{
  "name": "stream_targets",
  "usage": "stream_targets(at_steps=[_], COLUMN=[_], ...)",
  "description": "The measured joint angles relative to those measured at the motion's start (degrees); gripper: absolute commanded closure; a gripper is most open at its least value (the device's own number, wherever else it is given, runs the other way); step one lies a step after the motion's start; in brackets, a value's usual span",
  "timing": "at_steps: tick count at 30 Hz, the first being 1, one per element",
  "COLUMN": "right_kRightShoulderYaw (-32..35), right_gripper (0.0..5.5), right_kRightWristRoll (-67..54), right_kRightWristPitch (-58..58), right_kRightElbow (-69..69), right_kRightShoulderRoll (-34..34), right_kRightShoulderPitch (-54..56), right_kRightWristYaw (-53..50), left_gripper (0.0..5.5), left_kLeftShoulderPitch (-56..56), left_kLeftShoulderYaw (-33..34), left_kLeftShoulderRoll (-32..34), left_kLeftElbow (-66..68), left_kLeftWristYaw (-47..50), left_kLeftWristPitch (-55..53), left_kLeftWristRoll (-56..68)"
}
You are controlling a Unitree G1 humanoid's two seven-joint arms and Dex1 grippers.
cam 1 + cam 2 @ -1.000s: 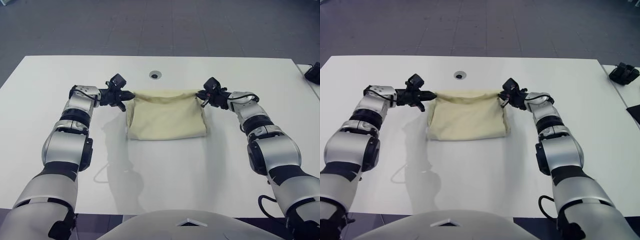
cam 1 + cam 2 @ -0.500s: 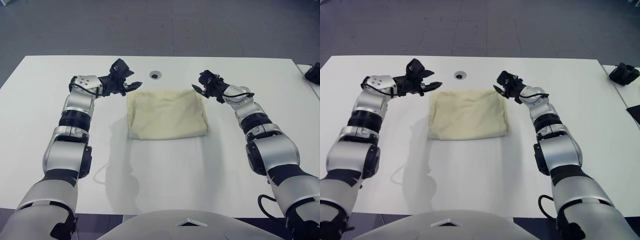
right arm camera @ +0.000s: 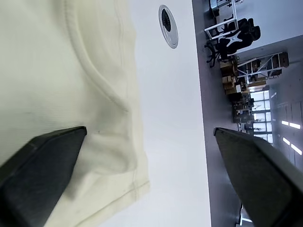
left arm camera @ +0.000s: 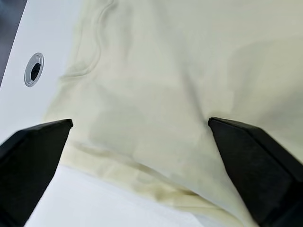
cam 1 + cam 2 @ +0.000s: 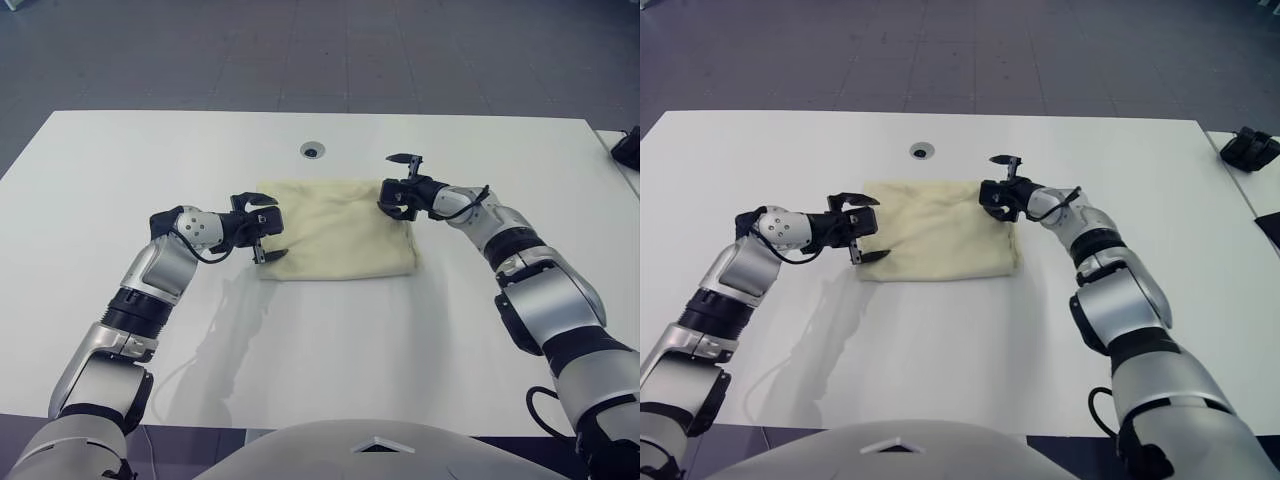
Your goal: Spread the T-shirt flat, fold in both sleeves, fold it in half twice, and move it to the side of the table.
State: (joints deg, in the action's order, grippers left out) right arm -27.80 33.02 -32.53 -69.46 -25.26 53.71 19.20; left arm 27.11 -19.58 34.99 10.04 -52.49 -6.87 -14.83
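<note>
The pale yellow T-shirt [image 5: 335, 230] lies folded into a rough rectangle in the middle of the white table [image 5: 330, 340]. My left gripper [image 5: 268, 228] is open at the shirt's left edge, its jaws spanning that edge near the front corner. In the left wrist view the T-shirt [image 4: 180, 71] lies between the black fingers [image 4: 38, 165]. My right gripper [image 5: 400, 187] is open over the shirt's far right corner. The right wrist view has the T-shirt's hem [image 3: 57, 71] beneath its fingers [image 3: 42, 161].
A round cable grommet [image 5: 312, 150] sits in the table just beyond the shirt. A black object [image 5: 628, 145] rests on the neighbouring surface at the far right. Bare tabletop stretches to both sides and toward the front edge.
Both grippers let go of the shirt's far corners and opened. The left one then dropped nearer, to the shirt's left edge; the right one came back over the far right corner.
</note>
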Motion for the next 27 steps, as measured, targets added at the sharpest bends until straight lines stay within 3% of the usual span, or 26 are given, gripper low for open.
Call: stream_targets(at_steps=[3,7,11,16,21,27], right_kRightShoulderYaw=[-0.7,-0.7,-0.4,-3.2,-1.3,8.2], right_gripper=[0.14,0.14,0.14,0.14,0.14,0.14], right_kRightWristRoll=[-1.3,-7.7,-16.2,-24.4,-27.0,-27.7], right_kRightWristPitch=[-4.8,-4.9,3.6,19.9,31.4,36.4], right_kRightElbow=[7.3,27.4,51.1,74.7,83.8,82.5], right_kRightShoulderRoll=[-4.8,-11.9,-17.7,-17.4,-14.9,-14.5], right_kRightShoulderPitch=[-3.3,-12.4,-22.6,-31.4,-32.8,-32.0], right_kRightWristYaw=[7.1,19.1,31.0,41.1,42.2,35.1], left_gripper=[0.10,0.10,0.10,0.10,0.10,0.10], left_kLeftShoulderPitch=[2.3,8.0,15.6,25.8,32.4,27.6], left_kLeftShoulderYaw=[-1.2,-2.7,-4.5,-6.3,-5.3,2.9], left_kLeftShoulderRoll=[-0.1,-0.3,-1.8,-9.4,-15.0,-6.8], left_kLeftElbow=[3.3,11.5,23.3,39.7,48.7,39.1], left_kLeftWristYaw=[-0.1,-0.2,-0.1,3.4,7.9,6.1], left_kLeftWristPitch=[2.8,7.5,14.1,23.1,28.9,26.5], left_kLeftWristRoll=[-1.1,-3.0,-4.2,-6.0,-5.7,0.3])
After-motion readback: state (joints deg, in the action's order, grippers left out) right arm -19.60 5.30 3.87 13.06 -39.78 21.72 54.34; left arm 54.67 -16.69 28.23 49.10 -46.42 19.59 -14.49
